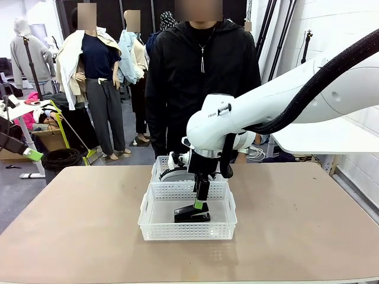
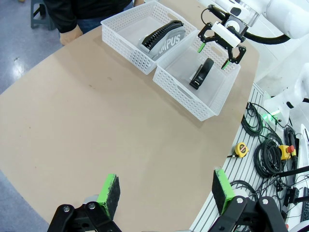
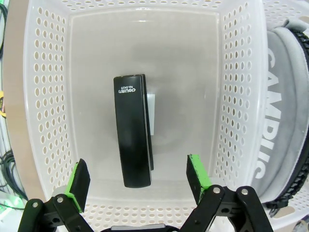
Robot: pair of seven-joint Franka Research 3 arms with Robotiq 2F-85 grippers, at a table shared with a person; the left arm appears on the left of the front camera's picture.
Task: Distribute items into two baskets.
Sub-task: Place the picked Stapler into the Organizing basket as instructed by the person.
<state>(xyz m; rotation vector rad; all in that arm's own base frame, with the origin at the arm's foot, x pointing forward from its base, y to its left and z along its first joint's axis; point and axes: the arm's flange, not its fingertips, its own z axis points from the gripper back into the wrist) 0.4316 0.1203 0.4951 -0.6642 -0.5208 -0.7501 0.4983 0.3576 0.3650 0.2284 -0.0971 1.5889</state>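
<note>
White plastic, perforated walls: two baskets side by side on tan surface [image 1: 308,225], long sides touching. Near basket [image 1: 188,228] holding black stapler [image 1: 192,214], flat on its floor, roughly central, clear of all four walls. Far basket [image 1: 161,167] holding grey fabric piece [image 2: 166,38] with black edging, tilted against basket wall.

Readable print: "deli" logo and small "No." line, digits too fine to read, in white on stapler [image 3: 133,129] top, at 12 o'clock end in right wrist view. White "CAMPUS" lettering on fabric piece [image 3: 285,111], running sideways at 3 o'clock in that view; partly hidden as "MPUS" in left wrist view. "FRANKA" partly legible on white arm housing in front view.

Right tool [image 3: 139,184] hanging above near basket, pointed straight down, green pads spread wide, one each side of stapler's 6 o'clock end, touching nothing. Same tool [image 2: 219,47] seen from left wrist view at 1 o'clock, over stapler [image 2: 202,73].

Left tool [image 2: 166,193] spread wide over bare surface, well apart from both baskets, holding nothing.

Person's hand [image 2: 72,35] resting at surface edge, 11 o'clock in left wrist view.
</note>
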